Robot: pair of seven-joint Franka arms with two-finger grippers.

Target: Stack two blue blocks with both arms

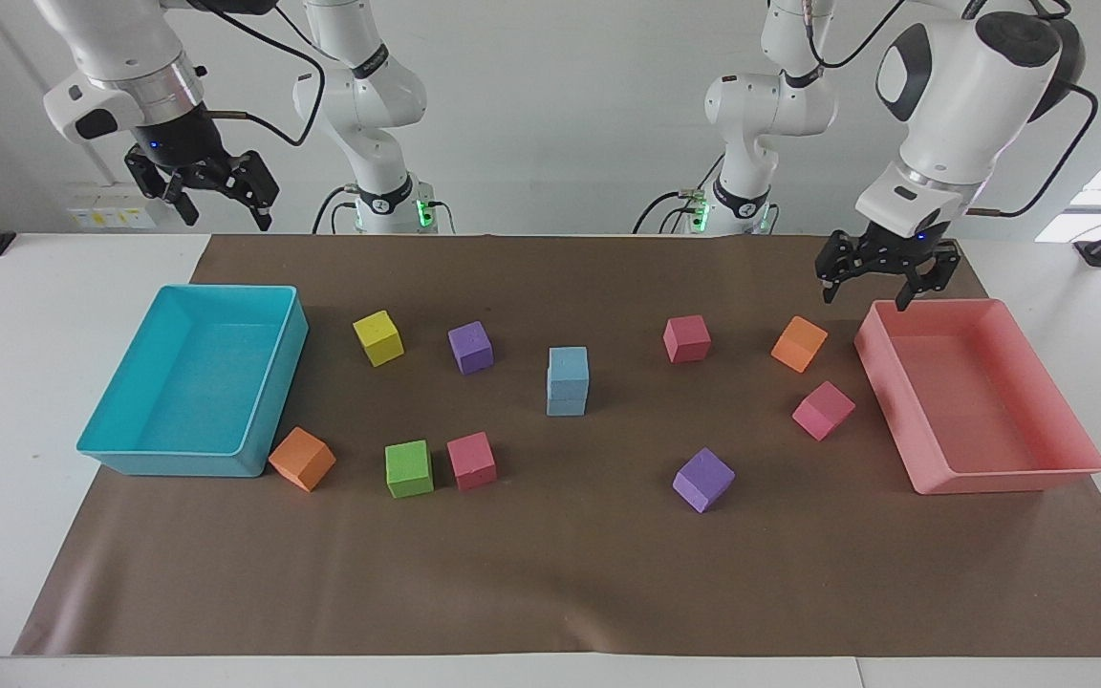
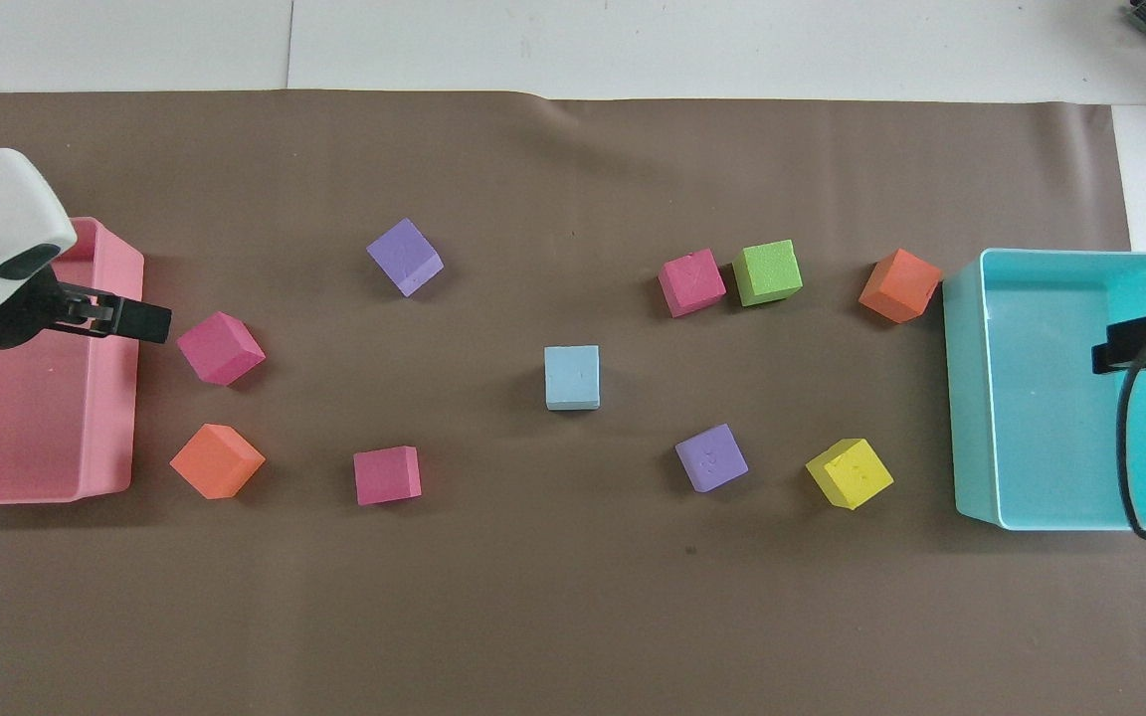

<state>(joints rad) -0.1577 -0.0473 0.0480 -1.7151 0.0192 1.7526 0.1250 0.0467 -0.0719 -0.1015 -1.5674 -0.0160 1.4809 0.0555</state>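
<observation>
The blue blocks (image 1: 567,380) sit stacked mid-frame, so my left claw (image 1: 880,277), released, hangs over the pink tray's (image 1: 1009,475) corner; my right claw (image 1: 202,186), released, waits upper left.

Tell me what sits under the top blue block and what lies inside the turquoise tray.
Under the top blue block sits the second blue block, edges aligned; the overhead view hides it. The turquoise tray holds nothing visible. Both grippers are open and away.

No readable text or labels.
</observation>
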